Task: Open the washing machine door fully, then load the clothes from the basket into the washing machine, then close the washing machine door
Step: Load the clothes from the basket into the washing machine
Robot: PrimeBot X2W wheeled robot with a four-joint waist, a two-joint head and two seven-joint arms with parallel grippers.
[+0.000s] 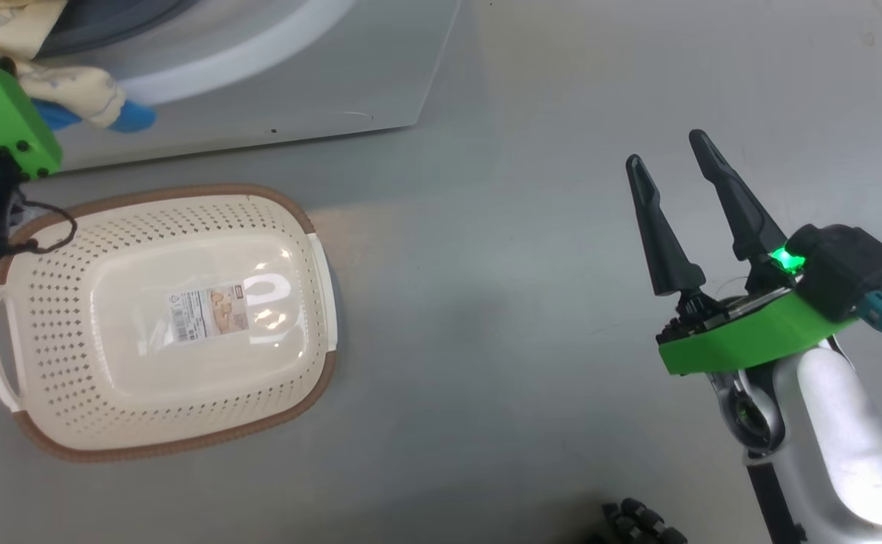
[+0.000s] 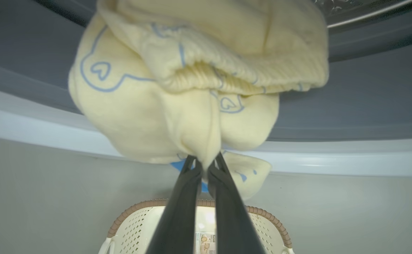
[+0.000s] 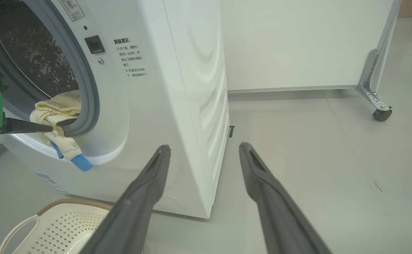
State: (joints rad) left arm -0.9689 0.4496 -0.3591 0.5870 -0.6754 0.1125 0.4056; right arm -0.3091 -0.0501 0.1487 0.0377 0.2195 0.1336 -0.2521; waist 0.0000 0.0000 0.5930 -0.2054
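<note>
Left gripper (image 2: 206, 165) pinches clothes (image 2: 145, 113) at washing machine (image 3: 181, 88) marked 温馨提示; right gripper (image 3: 204, 147) spread.

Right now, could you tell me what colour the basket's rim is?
The basket has a brown rim, clearest in the head view.

One washer (image 3: 177, 88). One basket (image 1: 47, 332), one label (image 1: 208, 311) inside. One bundle of clothes (image 2: 191, 88), garment count unclear. Two grippers, left gripper (image 2: 206, 164) and right gripper (image 1: 664, 148), two fingers each. One caster (image 3: 382, 114).
</note>
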